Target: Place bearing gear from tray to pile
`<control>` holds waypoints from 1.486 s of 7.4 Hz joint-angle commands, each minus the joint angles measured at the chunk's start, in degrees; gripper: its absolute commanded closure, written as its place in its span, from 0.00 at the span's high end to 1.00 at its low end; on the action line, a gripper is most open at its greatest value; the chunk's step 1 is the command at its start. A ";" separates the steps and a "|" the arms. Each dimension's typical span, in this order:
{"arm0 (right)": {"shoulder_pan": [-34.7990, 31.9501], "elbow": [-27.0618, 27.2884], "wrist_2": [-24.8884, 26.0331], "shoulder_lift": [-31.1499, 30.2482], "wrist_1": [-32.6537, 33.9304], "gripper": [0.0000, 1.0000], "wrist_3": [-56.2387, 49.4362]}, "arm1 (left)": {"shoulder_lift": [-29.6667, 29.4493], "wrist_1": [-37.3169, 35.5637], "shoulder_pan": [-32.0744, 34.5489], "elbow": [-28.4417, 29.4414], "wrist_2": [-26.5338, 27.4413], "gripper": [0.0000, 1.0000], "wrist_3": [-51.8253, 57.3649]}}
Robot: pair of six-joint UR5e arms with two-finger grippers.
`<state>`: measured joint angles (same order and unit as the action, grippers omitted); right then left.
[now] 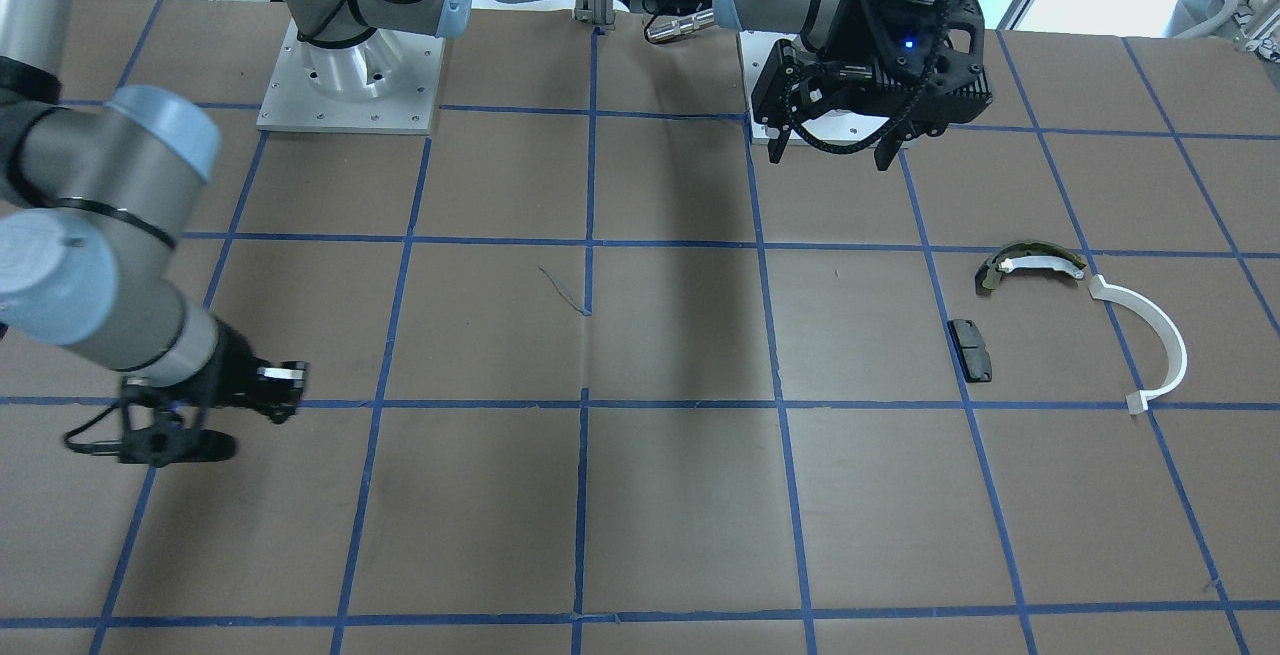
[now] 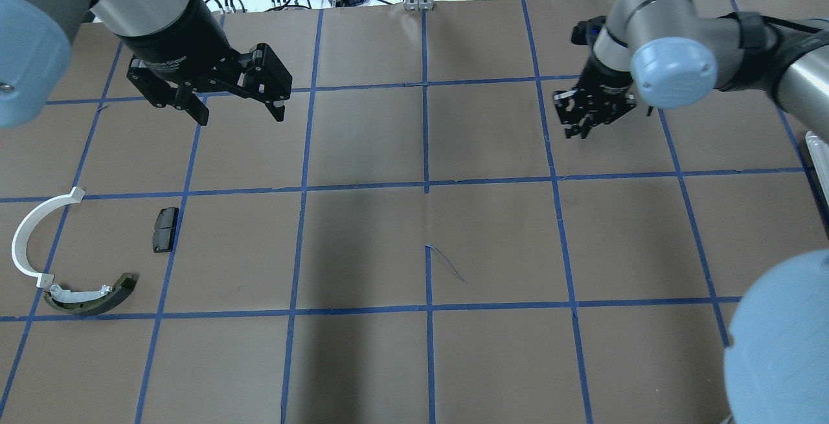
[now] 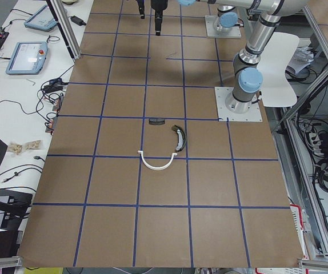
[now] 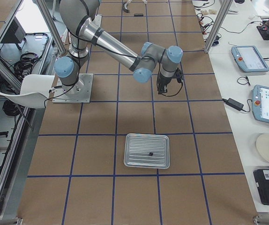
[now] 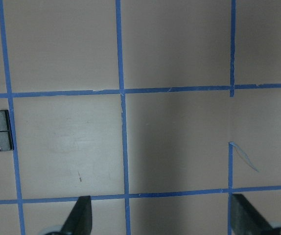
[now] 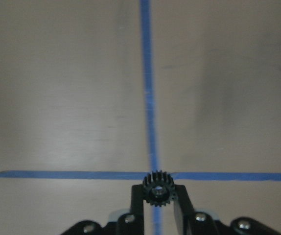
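Pinching the gear (image 6: 158, 188) between its fingers (image 6: 137, 208), the right gripper (image 2: 585, 127) is clamped on it and hangs above the table (image 2: 492, 243), clear of the tray (image 4: 134, 140) and well apart from the pile on the far side. The gear looks small, hard and light, so weight should be no worry. The risk is more likely that so tiny a part twists or slips out of a loose pinch. The hold appears to be across its toothed rim, which seems the sensible place, since the teeth give the fingers some bite. It is a black spur gear with short, even teeth all round and a round bore through the middle. It sits face-on to the wrist camera, over a crossing of blue tape lines. One dark speck (image 4: 150, 153) lies on the tray, too small to identify. The pile is a green shoe (image 2: 90, 296), a white arc (image 2: 26, 243) whose end nearly meets the shoe, and a black pad (image 2: 164, 228) a little apart from both. The left gripper (image 2: 239, 108) is spread wide and empty, hovering near the pile.
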<state>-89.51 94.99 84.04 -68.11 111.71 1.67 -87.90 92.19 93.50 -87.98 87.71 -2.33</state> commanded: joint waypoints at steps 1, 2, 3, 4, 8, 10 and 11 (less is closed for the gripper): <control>-12.31 0.36 -2.82 0.52 0.70 0.00 15.68 | 0.09 0.10 0.02 -0.09 0.00 1.00 0.05; -16.53 0.98 -5.09 1.22 2.09 0.00 21.13 | 0.01 0.01 0.02 0.00 0.00 1.00 -0.04; -20.06 2.20 -5.46 2.27 5.24 0.00 24.92 | 0.00 0.10 0.02 0.00 0.00 1.00 -0.04; -22.27 3.43 -5.55 3.67 9.45 0.00 27.66 | 0.00 0.10 0.02 0.00 0.00 1.00 0.04; -25.10 4.23 -5.20 8.08 14.59 0.46 34.45 | 0.09 0.10 0.02 -0.09 0.00 1.00 0.04; -24.06 3.36 -4.24 6.42 14.68 1.00 33.67 | 0.09 0.18 0.02 -0.09 0.00 1.00 0.05; -21.26 3.27 -3.80 4.06 14.50 1.00 33.14 | 0.09 0.10 0.02 -0.09 0.00 1.00 0.05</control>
<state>-113.24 98.58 79.72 -61.84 126.36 35.38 -87.80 92.32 93.51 -88.07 87.71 -2.29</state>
